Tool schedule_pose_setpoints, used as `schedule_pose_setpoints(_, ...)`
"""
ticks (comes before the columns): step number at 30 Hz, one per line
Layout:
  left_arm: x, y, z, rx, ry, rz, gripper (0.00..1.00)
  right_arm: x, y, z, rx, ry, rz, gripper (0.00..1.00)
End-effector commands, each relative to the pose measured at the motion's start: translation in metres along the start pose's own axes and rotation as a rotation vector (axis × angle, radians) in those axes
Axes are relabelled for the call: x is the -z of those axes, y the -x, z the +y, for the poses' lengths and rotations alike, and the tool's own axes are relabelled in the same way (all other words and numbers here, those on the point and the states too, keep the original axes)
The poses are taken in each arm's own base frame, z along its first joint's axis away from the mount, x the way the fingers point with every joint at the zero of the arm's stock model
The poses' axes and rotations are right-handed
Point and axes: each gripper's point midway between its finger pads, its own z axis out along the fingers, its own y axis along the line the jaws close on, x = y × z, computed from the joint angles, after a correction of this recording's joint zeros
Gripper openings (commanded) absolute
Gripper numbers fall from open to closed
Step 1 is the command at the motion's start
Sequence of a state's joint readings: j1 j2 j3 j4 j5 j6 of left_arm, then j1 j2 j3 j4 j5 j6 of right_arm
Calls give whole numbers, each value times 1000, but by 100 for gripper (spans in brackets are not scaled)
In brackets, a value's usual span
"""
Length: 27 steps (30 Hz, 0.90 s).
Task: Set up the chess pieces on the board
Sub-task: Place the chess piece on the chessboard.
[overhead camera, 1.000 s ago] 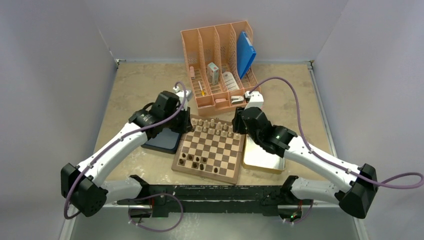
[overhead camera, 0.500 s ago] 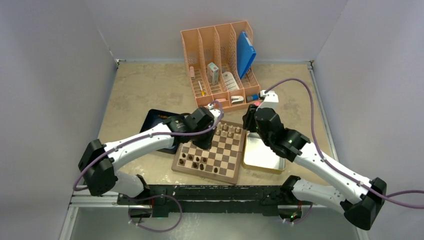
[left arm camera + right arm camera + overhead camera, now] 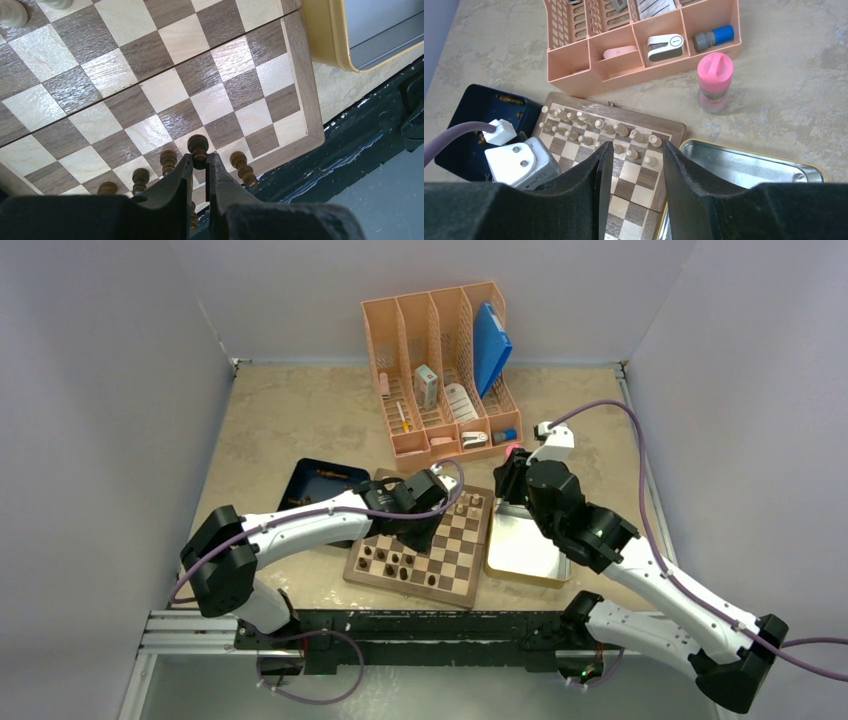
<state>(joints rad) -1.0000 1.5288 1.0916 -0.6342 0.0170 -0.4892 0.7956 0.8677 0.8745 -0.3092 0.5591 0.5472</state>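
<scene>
The board (image 3: pixel 455 598) lies mid-table, between the arms. Several dark brown chess pieces (image 3: pixel 385 560) stand on its near rows and pale ones (image 3: pixel 465 505) on its far rows. My left gripper (image 3: pixel 414 533) hovers over the board. In the left wrist view it (image 3: pixel 199 162) is shut on a dark brown pawn (image 3: pixel 198 146), held above the near rows, where other dark pawns (image 3: pixel 168 161) stand on the board (image 3: pixel 305 100). My right gripper (image 3: pixel 506 480) is open and empty above the board's far right corner (image 3: pixel 674 131); the right wrist view (image 3: pixel 636 150) shows its jaws wide apart.
A metal tin (image 3: pixel 525 550) lies right of the board, also in the right wrist view (image 3: pixel 749 165). A dark blue tray (image 3: pixel 320 485) lies to the left. A peach desk organizer (image 3: pixel 440 370) stands behind. A pink-capped bottle (image 3: pixel 715 80) stands near it.
My left arm has swung right from the blue tray to over the board, carrying the dark pawn. My right arm has drawn back to the right, off the board's far edge.
</scene>
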Motion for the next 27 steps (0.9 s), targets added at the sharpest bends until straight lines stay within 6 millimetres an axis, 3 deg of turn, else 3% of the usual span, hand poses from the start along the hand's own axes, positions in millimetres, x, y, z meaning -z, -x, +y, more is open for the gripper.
schedule_pose_setpoints(1, 3, 11, -7, 18, -9, -40, 0, 5, 18, 3, -17, 4, -41, 44)
schedule_pose_setpoints(14, -9, -13, -6, 25, -3, 50, 0, 10, 24, 5, -28, 18, -49, 44)
schedule_pose_setpoints(27, -16, -23, -8, 20, 3, 88, 0, 11, 24, 6, -29, 30, -50, 44)
